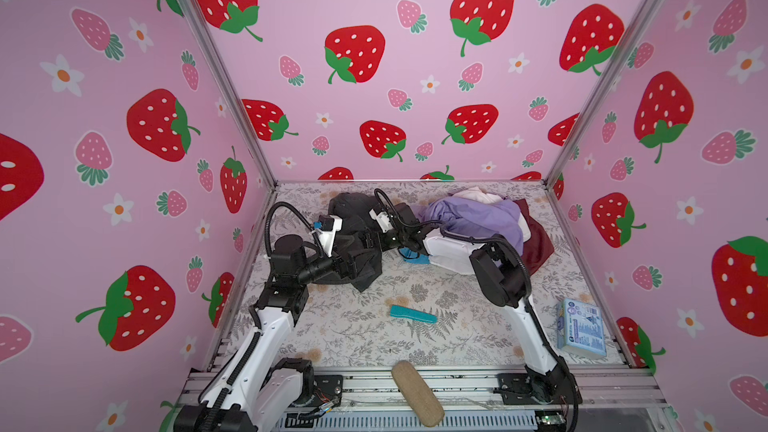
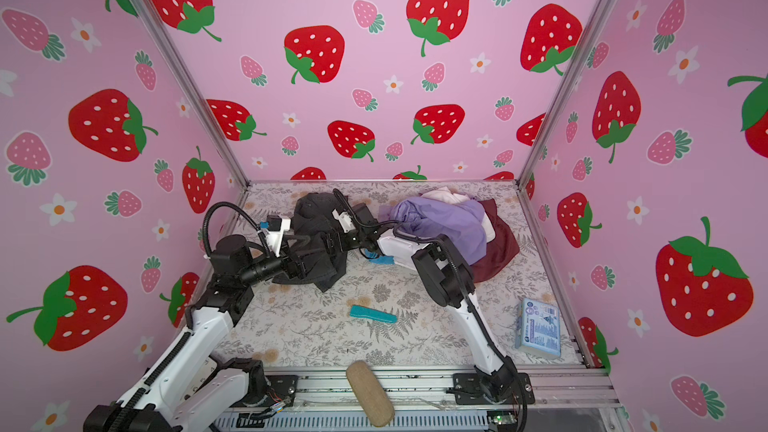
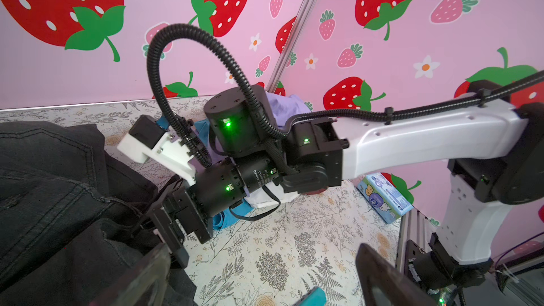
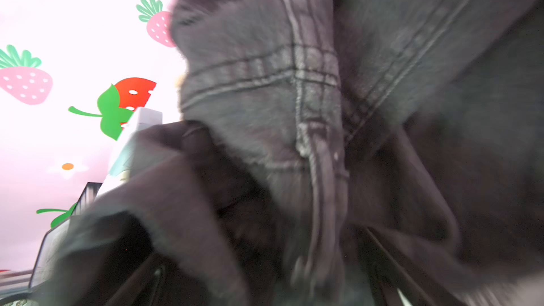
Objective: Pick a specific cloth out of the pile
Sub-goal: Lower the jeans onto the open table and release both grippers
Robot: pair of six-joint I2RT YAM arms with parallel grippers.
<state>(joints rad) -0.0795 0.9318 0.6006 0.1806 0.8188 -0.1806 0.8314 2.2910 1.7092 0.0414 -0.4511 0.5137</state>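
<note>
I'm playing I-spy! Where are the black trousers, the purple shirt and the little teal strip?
black trousers (image 1: 349, 206), in a top view, on the crumpled far end.
purple shirt (image 1: 478, 218), in a top view, on its smooth middle fold.
teal strip (image 1: 413, 314), in a top view, on its middle.

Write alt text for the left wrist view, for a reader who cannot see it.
The right gripper reaches across a floral-print table to the edge of crumpled black denim trousers. The left gripper stands wide open in the foreground; a lavender garment and a light-blue packet lie beyond the right arm.
</note>
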